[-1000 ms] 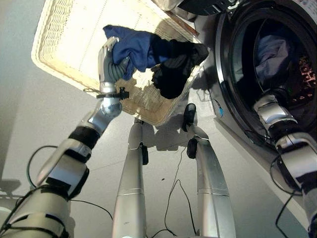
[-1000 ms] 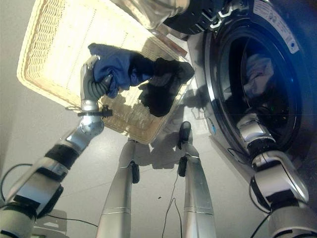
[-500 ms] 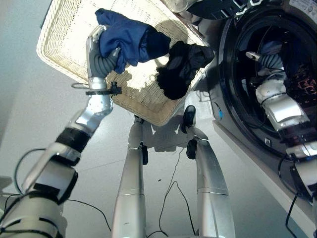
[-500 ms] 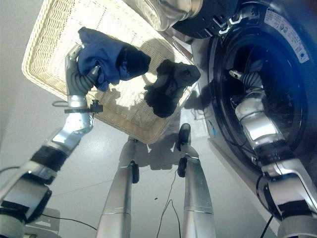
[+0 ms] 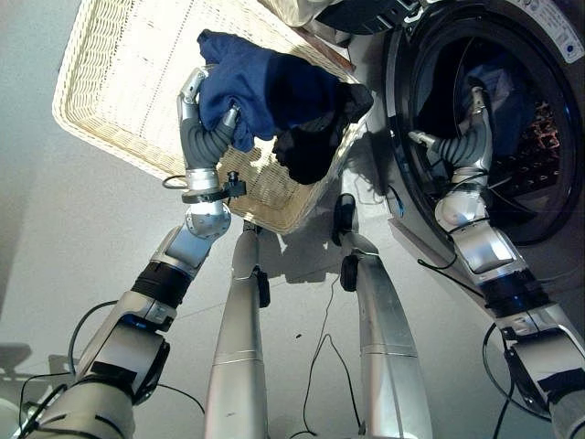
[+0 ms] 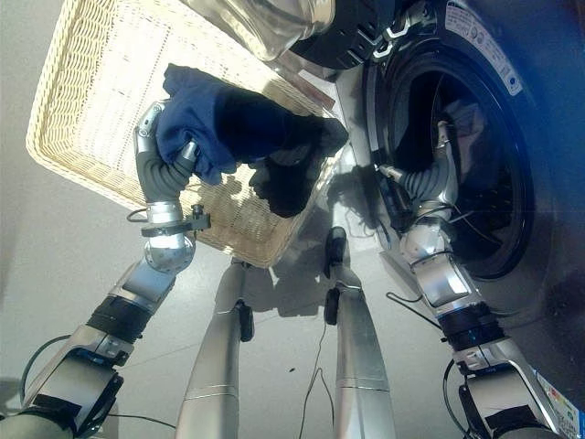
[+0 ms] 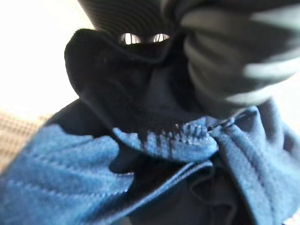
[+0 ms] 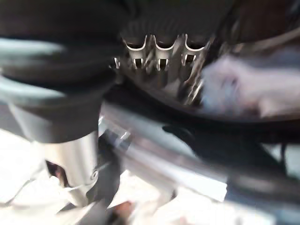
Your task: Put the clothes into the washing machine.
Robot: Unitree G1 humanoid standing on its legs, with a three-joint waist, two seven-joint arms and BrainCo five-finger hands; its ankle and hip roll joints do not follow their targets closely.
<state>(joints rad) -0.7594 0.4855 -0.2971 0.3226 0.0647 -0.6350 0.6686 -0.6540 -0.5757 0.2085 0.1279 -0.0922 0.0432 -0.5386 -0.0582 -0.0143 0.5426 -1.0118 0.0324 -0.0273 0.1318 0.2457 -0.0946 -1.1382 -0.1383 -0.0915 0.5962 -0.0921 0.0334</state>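
My left hand is shut on a dark blue garment and holds it up over the right part of the wicker basket. Its curled fingers clamp the blue cloth in the left wrist view. A black garment hangs at the basket's right rim, just below the blue one; I cannot tell if they touch. My right hand is open, fingers straight, at the left side of the washing machine's round opening. A pale cloth lies in the drum.
The washer's open glass door hangs above the basket's far right corner. The basket stands on grey floor directly left of the machine, its right rim close to the opening.
The left hand has lifted the blue garment. The right hand has drawn back from deep in the drum to the opening's left side. The camera has shifted too.
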